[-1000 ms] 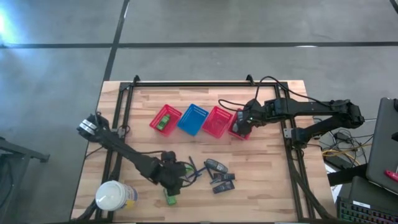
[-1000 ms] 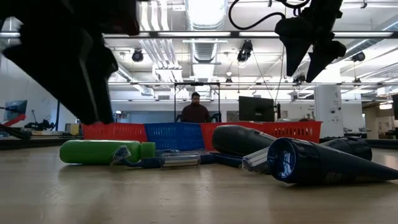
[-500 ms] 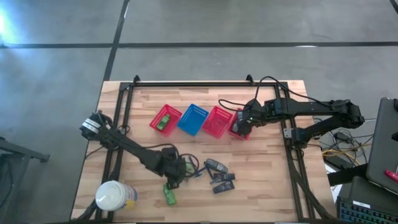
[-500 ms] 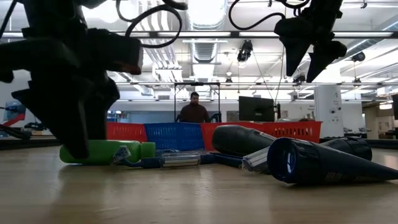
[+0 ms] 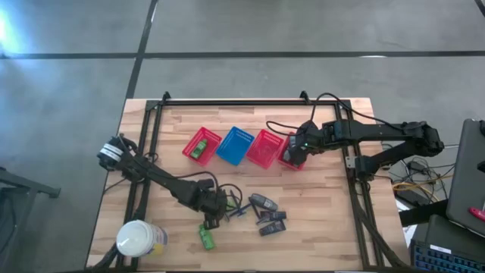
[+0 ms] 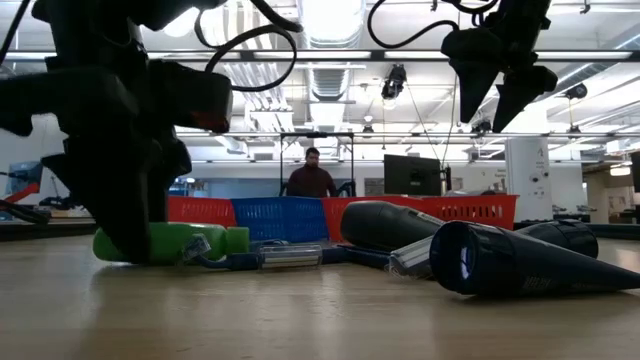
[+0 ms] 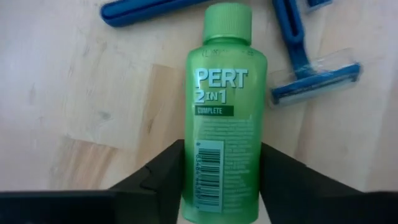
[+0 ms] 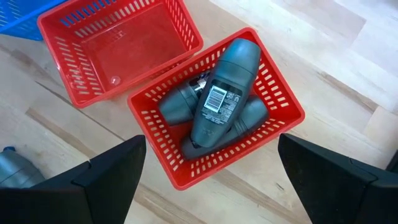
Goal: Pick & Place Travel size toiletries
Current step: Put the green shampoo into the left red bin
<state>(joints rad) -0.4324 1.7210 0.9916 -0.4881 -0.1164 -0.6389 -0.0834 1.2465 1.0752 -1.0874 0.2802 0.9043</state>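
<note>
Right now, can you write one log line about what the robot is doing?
left gripper: closing, straddling lying bright-green plastic bottle | right gripper: open, above red mesh basket holding dark grey containers

Two slim black jointed arms, looped with thin black cables; the left arm has a silver-ringed base joint.

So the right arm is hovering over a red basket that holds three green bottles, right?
Not quite: the red basket under the right end effector holds dark grey oblong containers, not green bottles. The right wrist view shows them piled inside. The green Pert bottle lies on the table between the left end effector's fingers, as the left wrist view shows.
</note>
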